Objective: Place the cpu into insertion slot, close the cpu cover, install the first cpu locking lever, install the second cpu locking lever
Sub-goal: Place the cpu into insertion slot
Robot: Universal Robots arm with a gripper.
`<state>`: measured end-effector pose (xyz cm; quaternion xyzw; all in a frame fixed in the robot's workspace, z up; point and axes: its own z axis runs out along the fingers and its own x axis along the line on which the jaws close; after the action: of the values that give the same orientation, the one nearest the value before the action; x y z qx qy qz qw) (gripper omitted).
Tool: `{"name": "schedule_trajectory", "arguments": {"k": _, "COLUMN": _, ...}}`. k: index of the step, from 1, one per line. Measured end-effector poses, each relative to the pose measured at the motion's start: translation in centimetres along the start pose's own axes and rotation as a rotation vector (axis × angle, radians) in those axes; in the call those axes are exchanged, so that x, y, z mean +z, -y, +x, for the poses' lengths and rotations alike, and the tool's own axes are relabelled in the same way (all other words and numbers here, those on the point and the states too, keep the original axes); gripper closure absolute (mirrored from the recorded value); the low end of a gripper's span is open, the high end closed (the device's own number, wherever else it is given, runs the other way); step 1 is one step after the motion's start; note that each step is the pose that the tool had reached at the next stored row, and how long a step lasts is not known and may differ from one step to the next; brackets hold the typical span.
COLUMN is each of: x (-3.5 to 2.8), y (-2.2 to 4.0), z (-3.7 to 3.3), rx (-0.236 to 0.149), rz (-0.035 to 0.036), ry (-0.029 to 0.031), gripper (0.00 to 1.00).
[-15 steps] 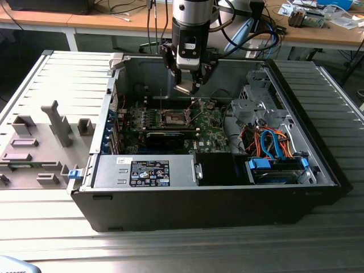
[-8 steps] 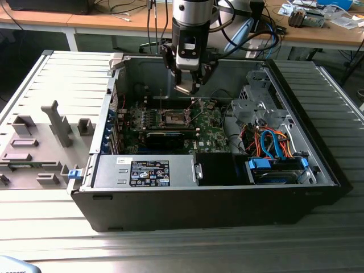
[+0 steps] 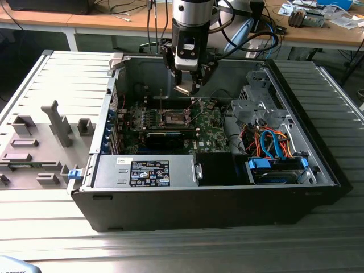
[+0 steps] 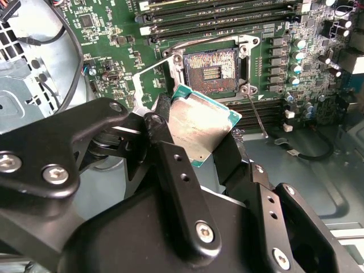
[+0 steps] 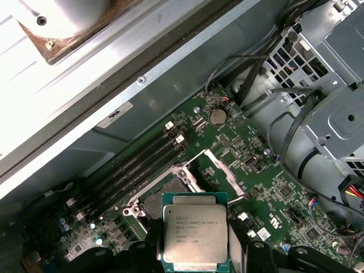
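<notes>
Ribbed grey metal tabletop (image 3: 227, 250) spans the near part of the exterior view. Light is soft and even, with a faint sheen along the ribs. On the exterior view's left a flat grey fixture plate (image 3: 68, 85) lies on it, carrying grey blocks (image 3: 23, 125). On the far side wooden desks (image 3: 51, 20) run across, with a white leg (image 3: 71, 38) and dark space underneath. Loose cables (image 3: 122, 8) trail over the desk. Boxes and papers (image 3: 318, 14) are cluttered at the exterior view's far right.
</notes>
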<state>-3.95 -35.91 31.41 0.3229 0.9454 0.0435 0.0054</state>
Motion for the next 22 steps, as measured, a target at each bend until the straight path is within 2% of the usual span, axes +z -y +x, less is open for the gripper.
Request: {"name": "schedule_trajectory", "arguments": {"k": 22, "x": 0.04, "y": 0.00, "z": 0.00, "rx": 0.021, "rz": -0.0004, "ry": 0.0018, "gripper": 0.45}}
